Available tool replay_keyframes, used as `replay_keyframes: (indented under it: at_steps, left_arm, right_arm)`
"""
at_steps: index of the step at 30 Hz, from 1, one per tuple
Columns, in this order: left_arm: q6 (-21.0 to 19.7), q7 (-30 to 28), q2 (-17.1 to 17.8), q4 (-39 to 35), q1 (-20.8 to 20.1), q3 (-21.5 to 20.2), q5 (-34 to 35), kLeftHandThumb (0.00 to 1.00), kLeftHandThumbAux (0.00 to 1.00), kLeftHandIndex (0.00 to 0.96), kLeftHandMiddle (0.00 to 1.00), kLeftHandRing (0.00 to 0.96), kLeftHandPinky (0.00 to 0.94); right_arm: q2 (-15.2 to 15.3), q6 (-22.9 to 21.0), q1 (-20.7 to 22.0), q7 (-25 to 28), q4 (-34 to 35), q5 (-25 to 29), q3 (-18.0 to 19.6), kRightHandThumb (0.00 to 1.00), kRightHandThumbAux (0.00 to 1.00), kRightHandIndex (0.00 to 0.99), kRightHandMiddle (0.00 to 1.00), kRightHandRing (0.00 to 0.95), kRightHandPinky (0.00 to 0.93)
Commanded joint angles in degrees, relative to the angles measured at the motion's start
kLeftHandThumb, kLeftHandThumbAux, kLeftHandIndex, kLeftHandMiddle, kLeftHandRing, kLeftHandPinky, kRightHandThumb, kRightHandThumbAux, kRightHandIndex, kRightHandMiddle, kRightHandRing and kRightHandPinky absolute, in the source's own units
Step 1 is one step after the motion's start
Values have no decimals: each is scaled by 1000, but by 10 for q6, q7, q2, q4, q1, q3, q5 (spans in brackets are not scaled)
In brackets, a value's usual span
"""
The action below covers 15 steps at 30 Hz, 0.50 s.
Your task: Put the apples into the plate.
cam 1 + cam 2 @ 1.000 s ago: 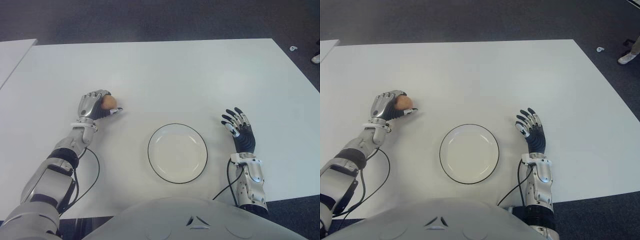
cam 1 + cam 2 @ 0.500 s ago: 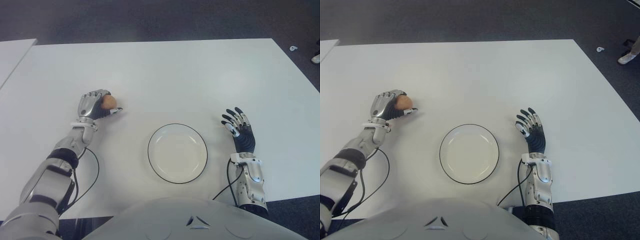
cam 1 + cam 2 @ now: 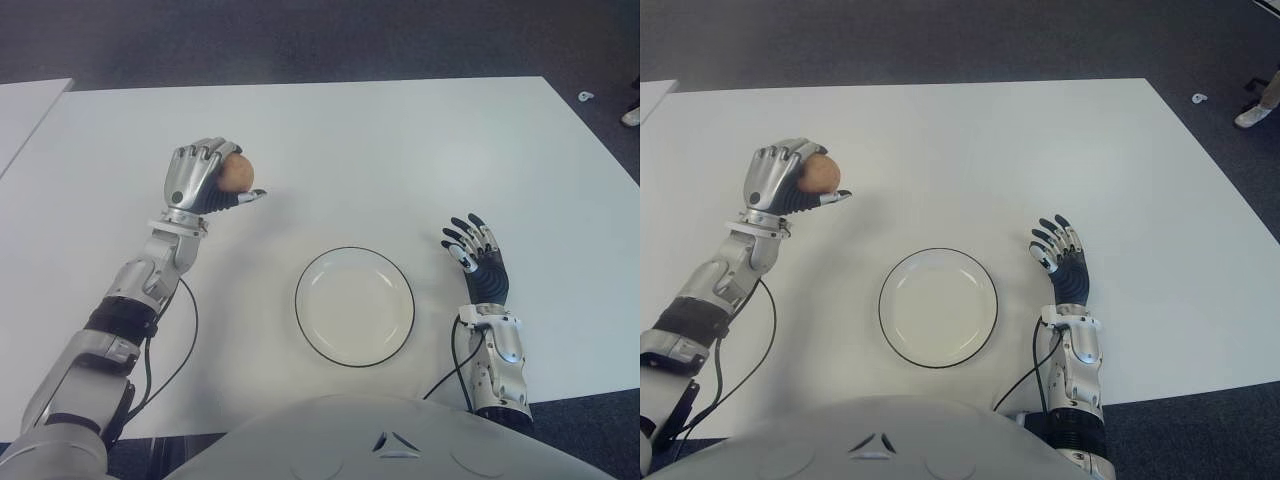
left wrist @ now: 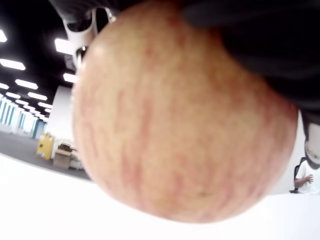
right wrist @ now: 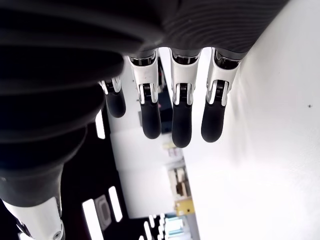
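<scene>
The left hand (image 3: 200, 180) is closed around a round, reddish-yellow apple (image 3: 237, 173), with the fingers curled over its top and the thumb pointing out beneath it toward the robot's right. The left wrist view is almost filled by the fruit's streaked skin, so the grip looks deep and full rather than a fingertip pinch. Hand and apple appear raised above the white worktop (image 3: 380, 150), well to the left of the round white plate with a thin dark rim (image 3: 355, 305), which is empty and sits close to the robot's body.

The step in hand is the carry to the plate. To do it well, the arm needs to sweep toward the robot's right and back toward the body, keeping the wrist steady so the fruit does not roll out of the open side of the grasp. Height should be kept until the apple is over the plate's middle, then lowered close to the surface before the fingers relax; a round fruit let go from height or near the rim would likely roll off.

The right hand (image 3: 478, 258) shows just to the right of the plate, fingers spread and holding nothing.
</scene>
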State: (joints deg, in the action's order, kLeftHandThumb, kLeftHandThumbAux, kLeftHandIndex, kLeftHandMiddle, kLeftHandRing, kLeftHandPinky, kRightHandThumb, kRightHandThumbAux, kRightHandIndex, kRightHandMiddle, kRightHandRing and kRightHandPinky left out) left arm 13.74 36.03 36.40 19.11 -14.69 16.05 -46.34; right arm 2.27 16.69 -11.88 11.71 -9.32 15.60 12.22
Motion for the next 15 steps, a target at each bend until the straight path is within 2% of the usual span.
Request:
replay_keyframes:
  at_steps: [1,15]
  left_arm:
    - [-18,-32,14,-47,11,-13,-20,750,695,443,888,885,865]
    - [-16,-56,13,-75,4,-25,-37,750,694,444,887,886,864]
  right_arm:
    - [-7,-21,-3,-5,-24,-5,-7,531,734,135,247,271,309]
    - [-6,-19,-4,-8,-30,-23,-18,501,742,122,237,256,288]
